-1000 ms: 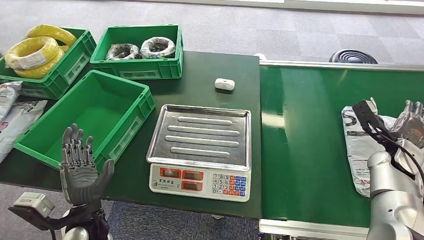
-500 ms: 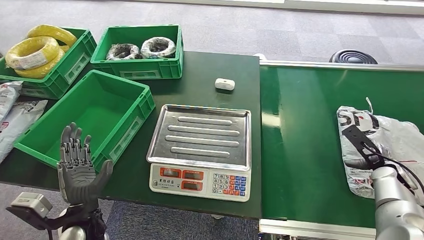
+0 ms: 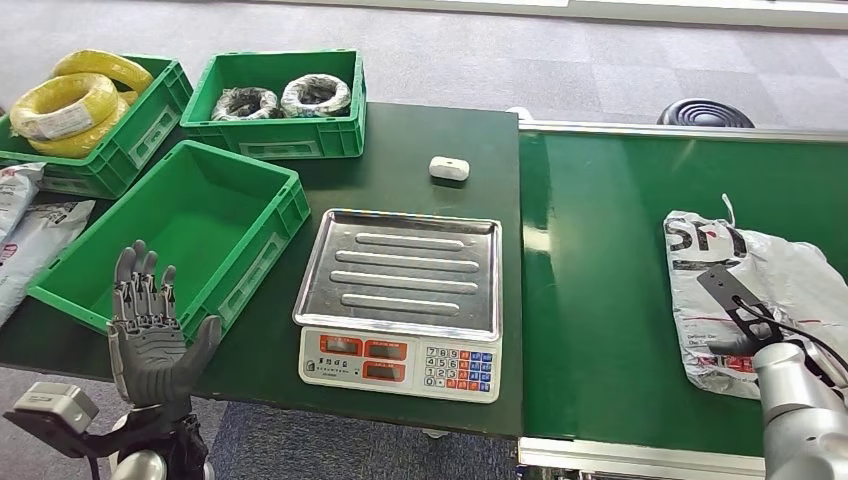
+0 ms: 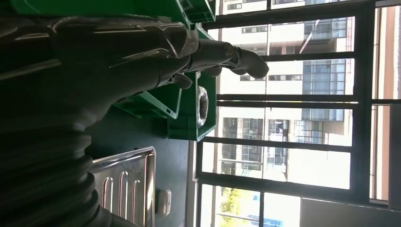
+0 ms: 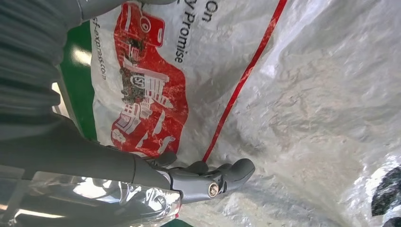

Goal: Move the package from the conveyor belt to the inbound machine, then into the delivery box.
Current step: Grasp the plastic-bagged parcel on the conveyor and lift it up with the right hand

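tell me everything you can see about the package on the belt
The package is a soft, crinkled poly mailer bag, white-grey and glossy, lying flat on the green conveyor belt near its right side. It carries bold dark lettering at one end, a red printed logo block with small text, and a thin red line running across it. The right wrist view shows the right hand low over its wrinkled surface, fingers against the plastic; a firm grip cannot be confirmed.

A dark green table [image 3: 400, 140] is seen bearing a scale [image 3: 402, 302] centrally, three green crates at ten o'clock, the nearest [image 3: 170, 232] empty, and a small white device [image 3: 449, 168] at twelve. On the conveyor belt [image 3: 600, 270] at three o'clock, a package [image 3: 760, 290] is laid.
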Tool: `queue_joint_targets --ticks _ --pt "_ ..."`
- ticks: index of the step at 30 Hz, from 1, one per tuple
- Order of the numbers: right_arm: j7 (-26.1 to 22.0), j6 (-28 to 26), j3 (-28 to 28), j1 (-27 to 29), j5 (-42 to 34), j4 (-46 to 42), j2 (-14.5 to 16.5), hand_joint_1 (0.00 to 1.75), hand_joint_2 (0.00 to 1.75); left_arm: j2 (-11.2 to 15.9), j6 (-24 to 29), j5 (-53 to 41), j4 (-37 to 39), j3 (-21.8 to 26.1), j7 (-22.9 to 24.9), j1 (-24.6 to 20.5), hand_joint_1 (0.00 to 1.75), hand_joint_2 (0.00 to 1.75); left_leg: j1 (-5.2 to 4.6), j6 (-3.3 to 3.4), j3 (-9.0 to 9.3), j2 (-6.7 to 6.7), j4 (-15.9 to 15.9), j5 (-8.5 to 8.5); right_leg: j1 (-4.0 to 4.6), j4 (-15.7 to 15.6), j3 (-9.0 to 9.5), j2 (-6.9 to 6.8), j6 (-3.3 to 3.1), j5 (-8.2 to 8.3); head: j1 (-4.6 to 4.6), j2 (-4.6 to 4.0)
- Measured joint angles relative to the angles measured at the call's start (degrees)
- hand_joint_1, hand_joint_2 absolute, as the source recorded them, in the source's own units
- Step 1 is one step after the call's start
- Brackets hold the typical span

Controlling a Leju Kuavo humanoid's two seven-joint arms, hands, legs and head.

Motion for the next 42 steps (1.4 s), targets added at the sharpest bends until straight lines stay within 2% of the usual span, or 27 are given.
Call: queue_joint_targets --ticks 6,10,11,14,15,21,31,42 --pt "0.59 1.36 0.1 -0.3 -0.07 0.43 -0.27 0.0 1.75 -0.22 -0.1 -0.06 -0.03 0.05 0.14 -0.08 0.0 1.75 0.0 0.0 0.01 -0.02 0.0 0.0 0.0 0.0 -0.01 0.0 0.0 0.0 0.0 0.0" --pt "2.4 10.13 0.05 -0.71 -1.32 0.83 -0.8 0.0 1.75 -0.23 -0.93 -0.32 0.21 0.27 1.08 -1.31 0.0 1.75 0.0 0.0 0.0 -0.03 0.0 0.0 0.0 0.0 0.0 -0.01 0.0 0.0 0.01 0.0" --pt "2.61 12.66 0.02 -0.79 -1.68 0.92 -0.96 0.16 1.75 -0.23 -1.11 -0.37 0.37 0.4 1.33 -1.79 0.0 1.75 0.0 0.0 0.0 -0.03 0.0 0.0 0.0 0.0 0.01 -0.01 0.0 0.0 0.01 0.0" --pt "1.88 18.24 -0.2 -1.05 -2.86 1.07 -1.25 1.43 1.75 -0.25 -1.29 -0.44 0.68 1.0 1.91 -2.82 0.0 1.75 0.0 0.0 0.02 0.02 0.0 0.0 0.0 0.0 0.01 0.01 0.0 0.0 0.01 0.0" --pt "1.39 19.23 -0.26 -1.12 -3.11 1.09 -1.28 1.71 1.75 -0.26 -1.28 -0.46 0.68 1.25 2.02 -2.97 0.0 1.75 0.0 0.0 0.03 0.05 0.0 0.0 0.0 0.0 0.01 0.02 0.0 0.0 0.01 0.0" --pt "-1.16 20.8 -0.34 -1.6 -3.47 1.12 -1.38 1.75 1.75 -0.31 -1.16 -0.52 0.51 2.22 2.34 -2.81 0.0 1.75 0.0 0.0 0.04 0.06 0.0 0.0 0.01 0.0 0.02 0.02 0.0 0.0 0.01 0.0" --pt "-2.06 20.58 -0.32 -2.2 -3.17 1.17 -0.77 1.75 1.75 -0.32 -0.89 -0.52 0.11 2.87 2.38 -2.23 0.0 1.75 0.0 0.0 0.02 0.04 0.0 0.0 0.01 0.0 0.03 0.02 0.0 0.0 0.01 0.0" --pt "-6.43 11.47 0.26 -4.23 -3.24 1.03 0.88 1.75 1.75 -0.34 1.26 -0.54 -2.19 3.28 1.5 0.45 0.0 1.75 0.0 0.03 -0.03 0.0 -0.01 0.02 0.0 0.01 0.04 0.0 0.0 0.0 0.02 0.0"
